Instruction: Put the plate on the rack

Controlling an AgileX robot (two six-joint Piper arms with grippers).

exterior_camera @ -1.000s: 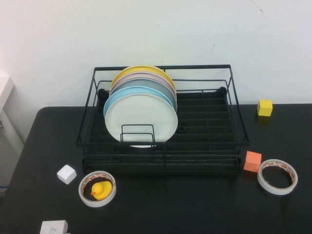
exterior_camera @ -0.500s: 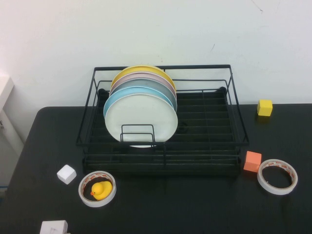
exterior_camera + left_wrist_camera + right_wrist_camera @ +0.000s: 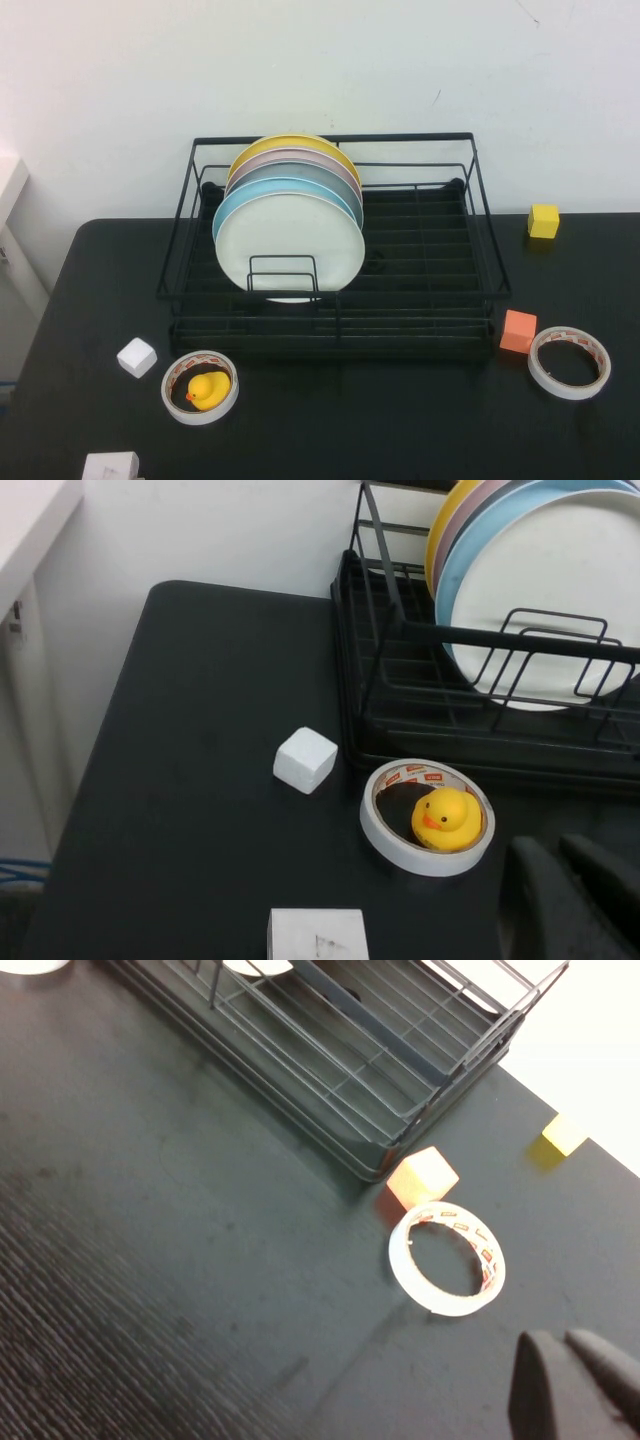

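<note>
The white plate [image 3: 290,240] stands upright in the black wire rack [image 3: 330,139], foremost in a row of plates, behind the small front wire loop. It also shows in the left wrist view [image 3: 555,600]. Neither gripper shows in the high view. My left gripper [image 3: 553,846] is shut and empty, high over the table near the duck in its tape ring, in front of the rack's left end. My right gripper [image 3: 560,1340] is shut and empty, over the table near the other tape roll, off the rack's right front corner.
Behind the white plate stand light blue [image 3: 228,205], grey, pink and yellow [image 3: 290,140] plates. On the table lie a tape ring [image 3: 200,412] holding a yellow duck [image 3: 208,390], a white cube [image 3: 137,356], a white box [image 3: 110,466], an orange cube [image 3: 517,331], a tape roll [image 3: 569,335] and a yellow cube [image 3: 543,221].
</note>
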